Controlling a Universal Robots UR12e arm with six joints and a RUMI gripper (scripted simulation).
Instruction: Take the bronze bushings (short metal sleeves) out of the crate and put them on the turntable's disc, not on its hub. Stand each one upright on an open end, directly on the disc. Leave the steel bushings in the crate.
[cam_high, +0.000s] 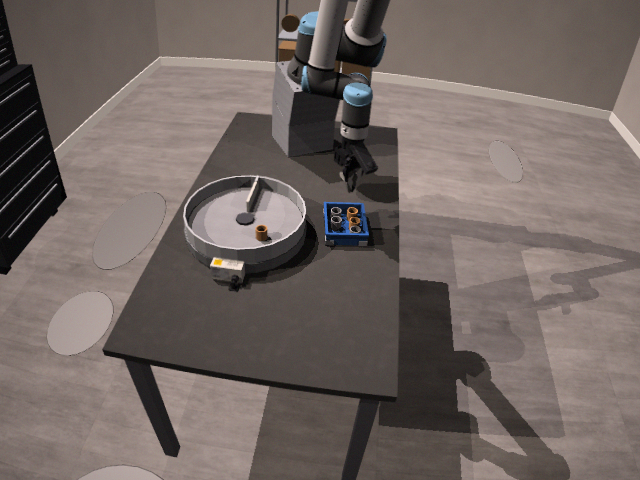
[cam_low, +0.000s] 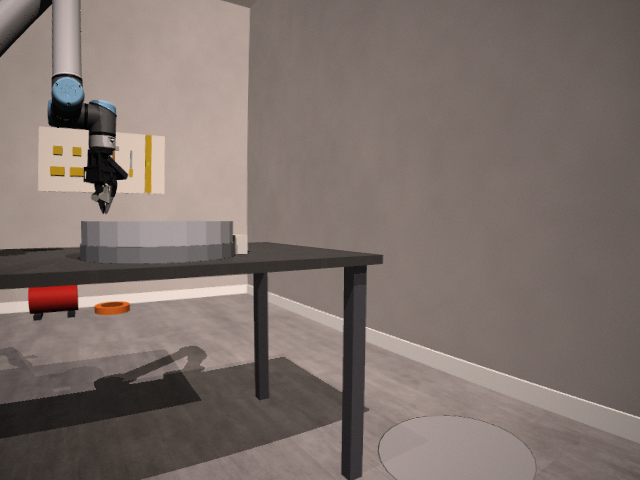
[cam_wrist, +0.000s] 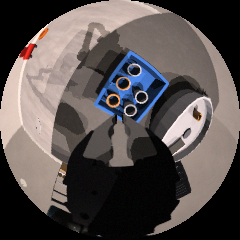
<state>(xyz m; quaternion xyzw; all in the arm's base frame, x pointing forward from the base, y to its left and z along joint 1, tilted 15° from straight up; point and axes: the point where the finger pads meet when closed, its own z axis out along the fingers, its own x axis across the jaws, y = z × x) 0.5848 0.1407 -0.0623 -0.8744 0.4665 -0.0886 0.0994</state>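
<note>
A blue crate (cam_high: 346, 223) stands on the dark table right of the turntable (cam_high: 244, 219). In the wrist view the crate (cam_wrist: 131, 90) holds two bronze bushings (cam_wrist: 119, 91) and three steel bushings (cam_wrist: 136, 103). One bronze bushing (cam_high: 262, 232) stands upright on the grey disc, right of the dark hub (cam_high: 245, 218); it also shows in the wrist view (cam_wrist: 197, 115). My gripper (cam_high: 350, 181) hangs well above the table, just behind the crate, fingers pointing down. It is shut and holds nothing. It also shows in the exterior view (cam_low: 104, 205).
The turntable has a raised rim and an upright white bar (cam_high: 253, 193) on its disc. A small control box (cam_high: 226, 266) sits at its front edge. The arm's grey pedestal (cam_high: 302, 116) stands at the back of the table.
</note>
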